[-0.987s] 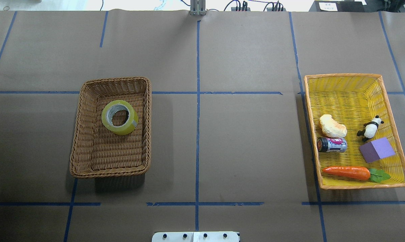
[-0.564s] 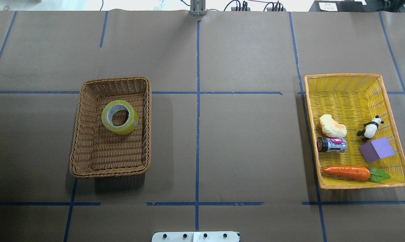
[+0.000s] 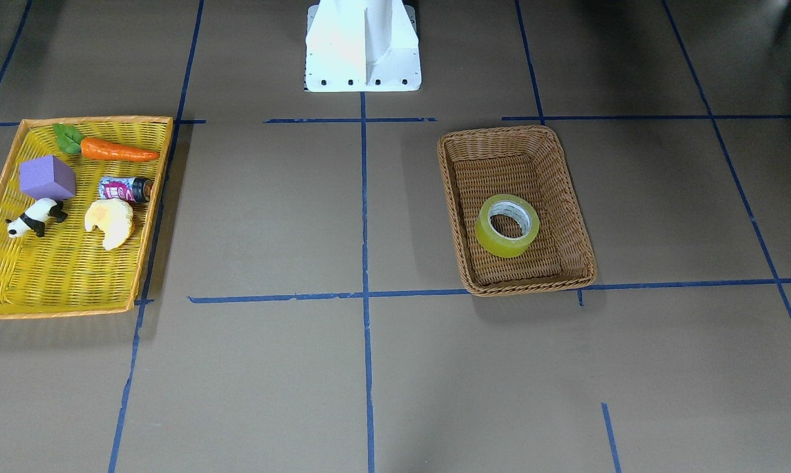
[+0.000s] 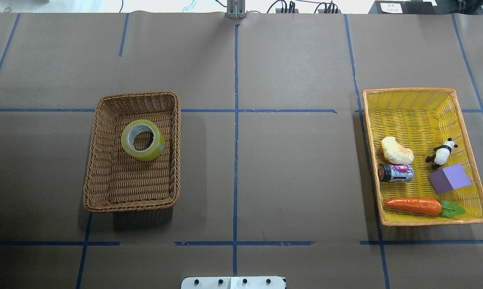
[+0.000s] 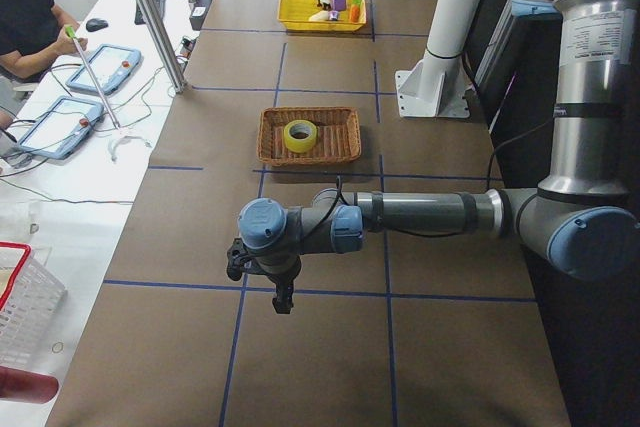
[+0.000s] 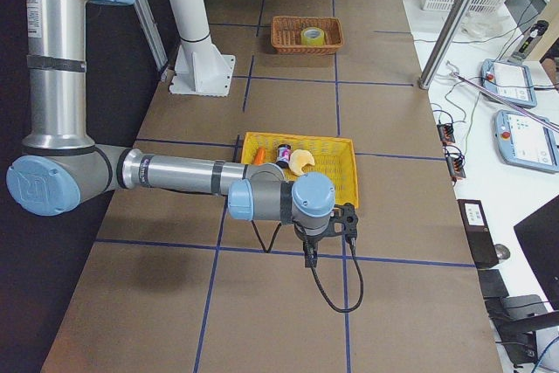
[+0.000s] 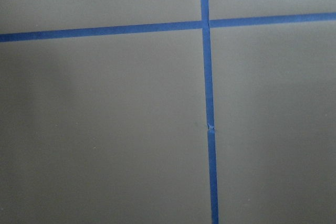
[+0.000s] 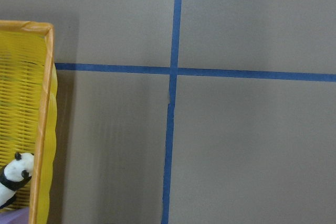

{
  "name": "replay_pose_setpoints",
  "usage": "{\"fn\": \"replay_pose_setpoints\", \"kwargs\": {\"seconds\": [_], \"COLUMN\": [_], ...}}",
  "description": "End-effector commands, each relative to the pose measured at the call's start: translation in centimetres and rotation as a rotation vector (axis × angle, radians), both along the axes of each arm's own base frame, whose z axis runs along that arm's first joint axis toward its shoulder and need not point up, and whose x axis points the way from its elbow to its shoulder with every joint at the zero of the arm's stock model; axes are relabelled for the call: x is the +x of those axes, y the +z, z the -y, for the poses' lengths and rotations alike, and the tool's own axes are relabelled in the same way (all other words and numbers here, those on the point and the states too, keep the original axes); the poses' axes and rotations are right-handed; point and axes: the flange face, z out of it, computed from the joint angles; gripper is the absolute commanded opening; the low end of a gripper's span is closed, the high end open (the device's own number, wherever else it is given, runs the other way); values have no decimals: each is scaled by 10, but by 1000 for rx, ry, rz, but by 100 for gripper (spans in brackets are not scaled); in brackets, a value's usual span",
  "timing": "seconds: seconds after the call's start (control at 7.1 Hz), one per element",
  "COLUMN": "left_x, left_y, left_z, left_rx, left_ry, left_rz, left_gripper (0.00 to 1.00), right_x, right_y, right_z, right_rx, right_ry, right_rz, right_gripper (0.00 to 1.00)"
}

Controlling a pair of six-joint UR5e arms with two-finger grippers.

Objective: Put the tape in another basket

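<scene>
The yellow-green tape (image 4: 151,154) lies flat, hole up, in the far half of the brown wicker basket (image 4: 131,206) on the table's left side. Both also show in the front view, tape (image 3: 500,244) and basket (image 3: 527,284), and in the left side view, tape (image 5: 290,142) and basket (image 5: 308,159). My left gripper (image 5: 283,302) hangs high over bare table, well short of the basket. My right gripper (image 6: 308,259) hangs near the yellow tray's outer edge. Both grippers show only in the side views, and both are open.
A flat yellow tray basket with an orange rim (image 4: 426,90) on the right holds a carrot (image 4: 412,205), a can (image 4: 396,173), a purple cube (image 4: 450,179), a toy panda (image 4: 442,152) and a bread piece (image 4: 396,151). Blue tape lines cross the brown table. The robot's white base (image 3: 362,46) stands at the middle of the table's near edge.
</scene>
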Motion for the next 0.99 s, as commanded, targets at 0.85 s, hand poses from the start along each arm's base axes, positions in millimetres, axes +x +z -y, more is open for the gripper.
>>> {"fn": "replay_pose_setpoints", "kwargs": {"seconds": [0.85], "left_x": [0], "left_y": [10], "left_z": [1], "left_rx": [-9], "left_ry": [-4], "left_rz": [7], "left_gripper": [100], "right_x": [0], "right_y": [8], "right_z": [3], "right_rx": [-10], "right_ry": [-2], "right_rz": [-4], "right_gripper": [100]}}
